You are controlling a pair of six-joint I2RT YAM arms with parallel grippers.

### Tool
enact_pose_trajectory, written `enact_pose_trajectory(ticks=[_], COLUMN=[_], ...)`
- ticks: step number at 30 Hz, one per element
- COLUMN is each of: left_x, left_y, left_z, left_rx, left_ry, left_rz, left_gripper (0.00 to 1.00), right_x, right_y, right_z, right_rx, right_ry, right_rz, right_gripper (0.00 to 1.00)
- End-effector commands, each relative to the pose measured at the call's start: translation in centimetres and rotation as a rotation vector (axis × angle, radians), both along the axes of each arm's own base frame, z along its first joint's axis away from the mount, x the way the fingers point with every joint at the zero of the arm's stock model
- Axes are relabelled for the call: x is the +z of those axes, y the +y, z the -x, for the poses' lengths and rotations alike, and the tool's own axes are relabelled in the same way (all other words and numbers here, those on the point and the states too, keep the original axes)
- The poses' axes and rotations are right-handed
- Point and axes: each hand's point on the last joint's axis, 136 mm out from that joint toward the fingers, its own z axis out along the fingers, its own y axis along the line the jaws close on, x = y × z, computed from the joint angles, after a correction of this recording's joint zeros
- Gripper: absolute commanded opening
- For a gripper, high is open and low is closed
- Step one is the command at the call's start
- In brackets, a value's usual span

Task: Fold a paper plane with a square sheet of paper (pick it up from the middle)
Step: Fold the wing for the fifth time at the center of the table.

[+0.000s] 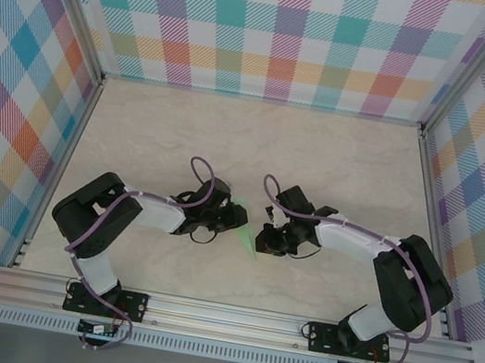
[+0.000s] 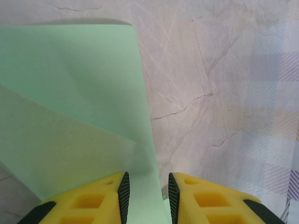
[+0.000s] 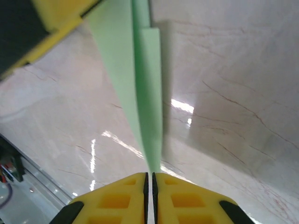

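Paper this thin is the whole problem: the paper plane (image 1: pixel 247 236) is a light green dart that weighs almost nothing, bends at a touch and will crumple or lose its creases under a hard squeeze. It lies in the middle of the tabletop (image 1: pixel 322 158), between the two arms and on the marbled surface, pointed end toward the near edge.

The right claw (image 3: pixel 149 179) is nearly closed beside the plane's narrow tip, the green point ending at its yellow fingertips with no paper in between. The left claw (image 2: pixel 147 186) stands partly parted, with a broad folded flap passing between its black pads. The paper lies against one pad and shows a sliver of gap at the other, so I cannot tell whether it truly grips.

My judgement is that the stiffest place to hold is the layered spine along the centre fold, where several thicknesses stack. The single-layer wings would flop and slip. Smooth paper against rubber pads should hold with light pressure, and any pulling between the two claws risks a tear.
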Motion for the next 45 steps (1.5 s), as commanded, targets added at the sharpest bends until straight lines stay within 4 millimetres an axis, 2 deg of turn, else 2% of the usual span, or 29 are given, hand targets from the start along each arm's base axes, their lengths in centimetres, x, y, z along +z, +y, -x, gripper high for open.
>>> enact_pose_trajectory(ticks=[1,7,13,16,19,21,24,30,33,36,42,45], left_x=[-2.3,-2.2,-2.2,-2.2,-2.2,-2.2,-2.2,-2.4,-2.3,-2.3,-2.2,-2.1], left_y=[1.5,1.4,1.3,1.3,1.2,1.3,1.3,1.3,1.2,1.2,1.1,1.0], left_z=[0.7,0.7,0.7,0.7,0.7,0.7,0.7,0.6,0.6,0.6,0.7,0.6], left_rx=[0.005,0.002,-0.001,-0.002,-0.003,-0.004,-0.004,0.003,0.005,0.001,-0.009,-0.01], left_ry=[0.056,0.056,0.057,0.056,0.057,0.057,0.056,0.061,0.061,0.061,0.057,0.057], left_rz=[-0.082,-0.081,-0.077,-0.079,-0.077,-0.079,-0.08,-0.08,-0.077,-0.077,-0.074,-0.07], left_gripper=[0.3,0.3,0.3,0.3,0.3,0.3,0.3,0.3,0.3,0.31,0.31,0.31], right_x=[2.0,3.0,1.3,-1.0,-3.9,-5.2,-5.7,-4.5,-4.8,-4.3,0.2,1.4], right_y=[2.0,5.4,6.1,4.7,3.0,2.0,0.7,-0.2,-0.8,-1.3,0.4,1.5], right_z=[-1.5,-2.1,-2.7,-2.5,-1.0,0.3,1.6,3.3,4.5,4.8,1.9,0.1], right_rx=[-0.057,-0.046,-0.052,-0.068,-0.06,-0.055,-0.047,0.024,0.039,0.035,0.017,-0.033], right_ry=[-0.024,0.039,0.075,0.084,0.13,0.164,0.169,0.124,0.149,0.134,0.006,-0.033], right_rz=[-0.088,-0.261,-0.247,-0.151,-0.06,-0.035,-0.01,-0.029,-0.017,-0.014,-0.075,-0.109], right_gripper=[0.14,0.14,0.13,0.13,0.12,0.11,0.12,0.15,0.15,0.15,0.16,0.16])
